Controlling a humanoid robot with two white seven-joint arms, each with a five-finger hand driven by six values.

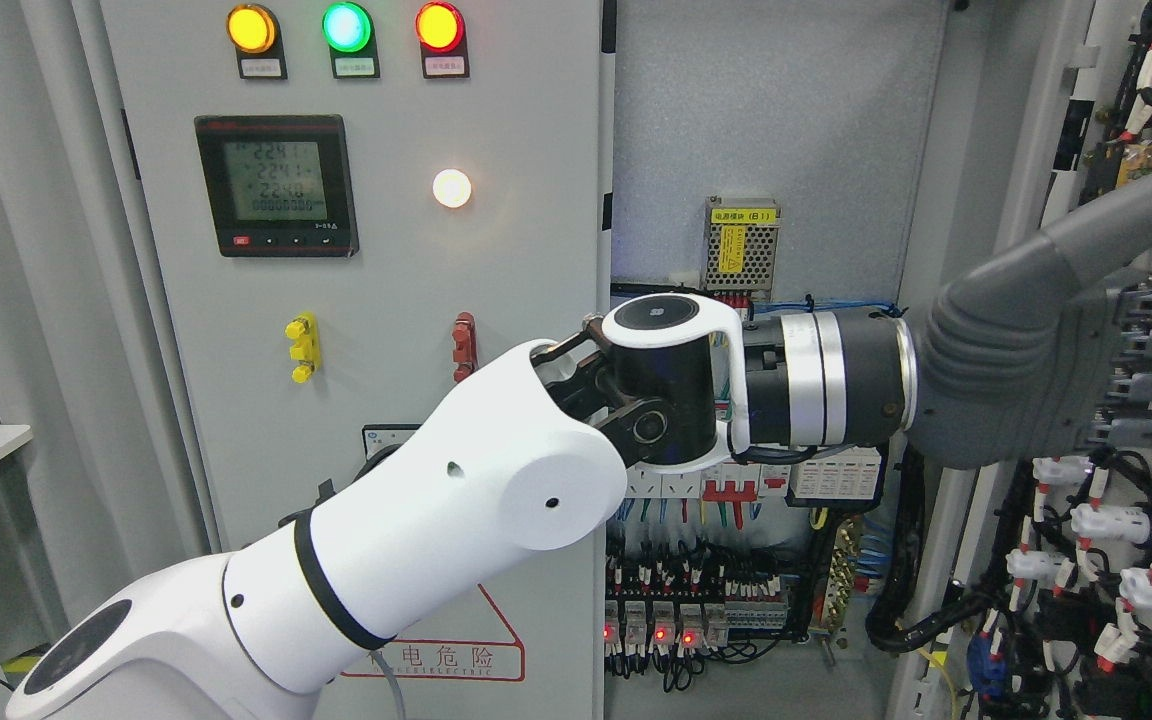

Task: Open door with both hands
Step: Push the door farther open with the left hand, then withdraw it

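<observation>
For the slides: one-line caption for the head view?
Left hand reaches across the open cabinet to its right door, swung wide with wiring exposed.

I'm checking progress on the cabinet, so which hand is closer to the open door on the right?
Left. The left hand reaches across and rests against the open door at the picture's right. The right hand is not in view.

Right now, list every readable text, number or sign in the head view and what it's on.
"电危险": red-outlined warning sign at the bottom of the left cabinet door.
"224", roughly, on the top rows: digital meter; lower digits blurred.
"(B1)", after small Chinese characters: label on the perforated power supply.
Plates under the three indicator lamps: too small to read.
Breaker and terminal labels: unreadable.
</observation>
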